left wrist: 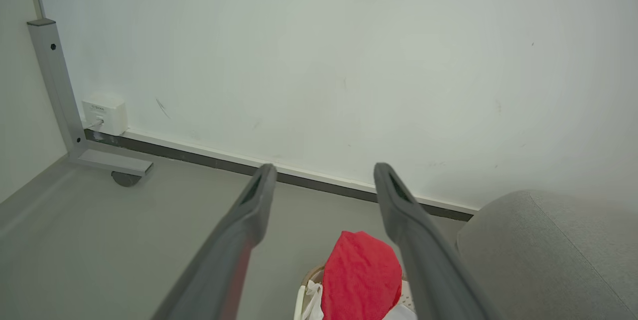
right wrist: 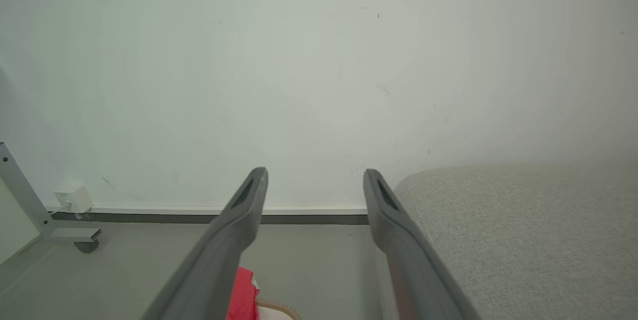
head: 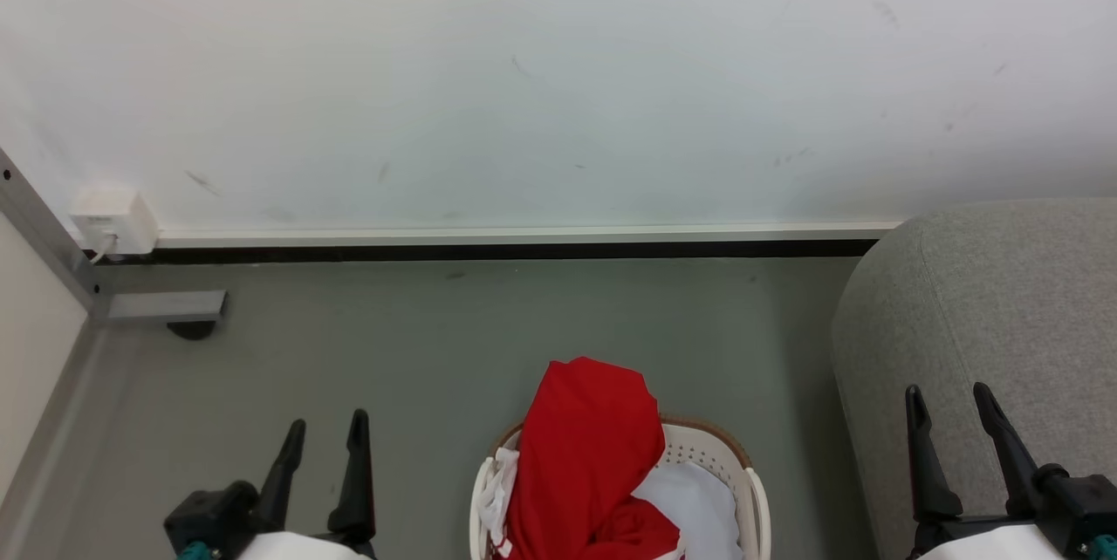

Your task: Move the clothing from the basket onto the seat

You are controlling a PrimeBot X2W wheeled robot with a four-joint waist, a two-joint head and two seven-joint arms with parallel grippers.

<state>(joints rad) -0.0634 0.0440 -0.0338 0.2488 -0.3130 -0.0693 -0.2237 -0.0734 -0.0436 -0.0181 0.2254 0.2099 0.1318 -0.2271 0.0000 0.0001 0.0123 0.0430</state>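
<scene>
Head view: grey floor point(head: 436, 342), scuffed white wall point(head: 558, 63); red clothing point(head: 585, 455) heaped in perforated basket point(head: 756, 495), woven grey seat point(head: 986, 298) just right. Left gripper point(head: 328, 420), right gripper point(head: 947, 389) spread, empty. Left wrist view: fingers point(left wrist: 244, 230) apart. Right wrist view: likewise apart.

The right gripper point(right wrist: 315, 175) holds its 2 dark fingers wide apart with nothing between them, facing a white wall point(right wrist: 319, 61). The grey seat point(right wrist: 523, 240) lies right. Red clothing point(right wrist: 242, 292) and the basket point(right wrist: 278, 306) peek in below.
</scene>
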